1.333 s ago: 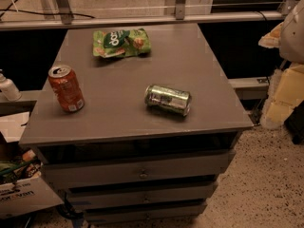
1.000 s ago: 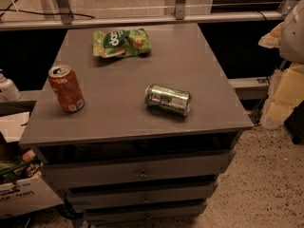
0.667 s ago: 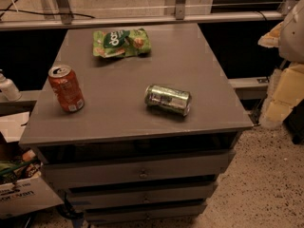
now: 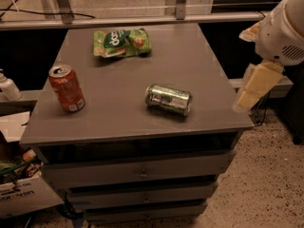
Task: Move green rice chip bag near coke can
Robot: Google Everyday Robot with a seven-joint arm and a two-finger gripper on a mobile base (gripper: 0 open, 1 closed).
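The green rice chip bag (image 4: 122, 42) lies flat at the back of the grey cabinet top (image 4: 190, 56), left of centre. The coke can (image 4: 67, 88) stands upright near the front left of the same top, well apart from the bag. My gripper (image 4: 254, 86), cream-coloured, hangs off the right edge of the cabinet below the white arm (image 4: 284, 30). It is beside the top, far from both the bag and the coke can, and holds nothing that I can see.
A shiny silver-green can (image 4: 168, 99) lies on its side right of centre. The cabinet has drawers (image 4: 142, 174) below. A white bottle (image 4: 8, 87) stands at the left edge and a cardboard box (image 4: 23, 194) sits on the floor, lower left.
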